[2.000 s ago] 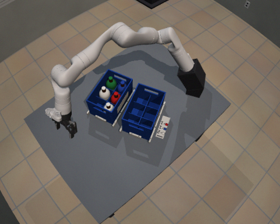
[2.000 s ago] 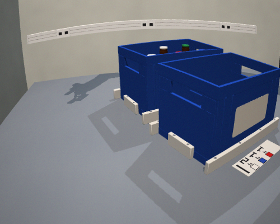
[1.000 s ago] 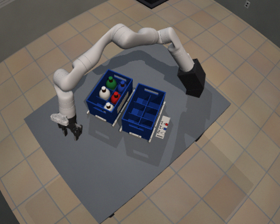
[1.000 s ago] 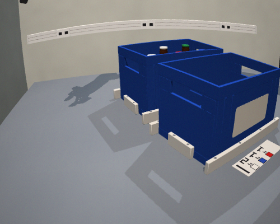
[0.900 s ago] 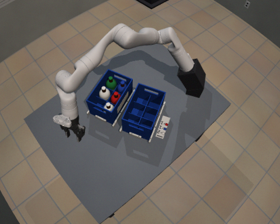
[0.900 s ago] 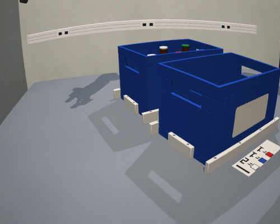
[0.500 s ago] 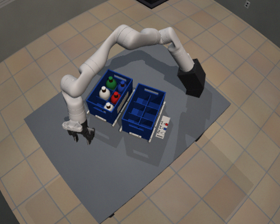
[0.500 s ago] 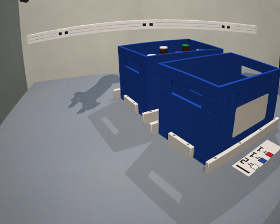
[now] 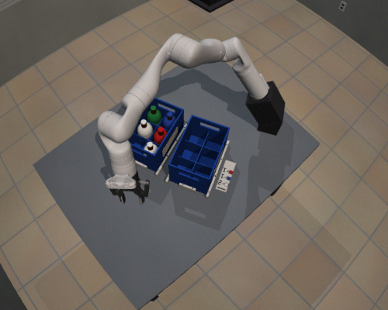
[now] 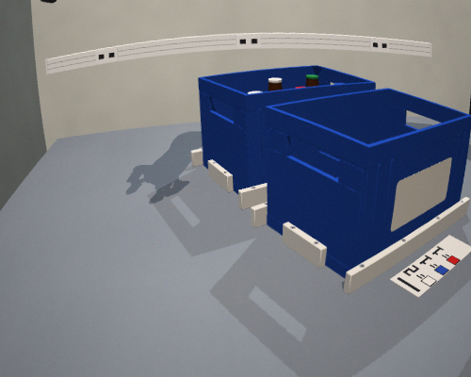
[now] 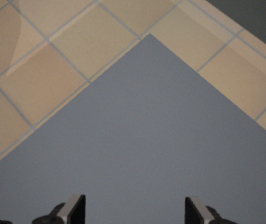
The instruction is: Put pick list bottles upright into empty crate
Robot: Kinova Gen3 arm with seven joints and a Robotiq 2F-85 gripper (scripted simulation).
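Observation:
The pick list (image 9: pixel 220 187) (image 10: pixel 411 288) reads, from its black bar: white 2, blue 1, red 1. The empty crate (image 9: pixel 187 181) (image 10: pixel 315 198) stands upright beside it, with empty compartments. The bottle crate (image 9: pixel 147 158) (image 10: pixel 225 141) stands upright on its other side. It holds a green bottle (image 9: pixel 154 115) (image 10: pixel 312 80), a blue bottle (image 9: pixel 168 122), a red bottle (image 9: pixel 160 136) and two white bottles (image 9: pixel 145 131) (image 9: pixel 150 148); the arm hides part of this crate. My gripper (image 9: pixel 133 201) (image 11: pixel 135 209) is partly open and empty, above the table in front of the bottle crate.
Low white rails (image 9: pixel 218 169) (image 10: pixel 404 241) edge both crates, with a narrow gap between the crates. The arm's black base (image 9: pixel 267 108) stands at the table's far right. The wrist view shows a corner of the grey table (image 11: pixel 139 120) and the tiled floor beyond.

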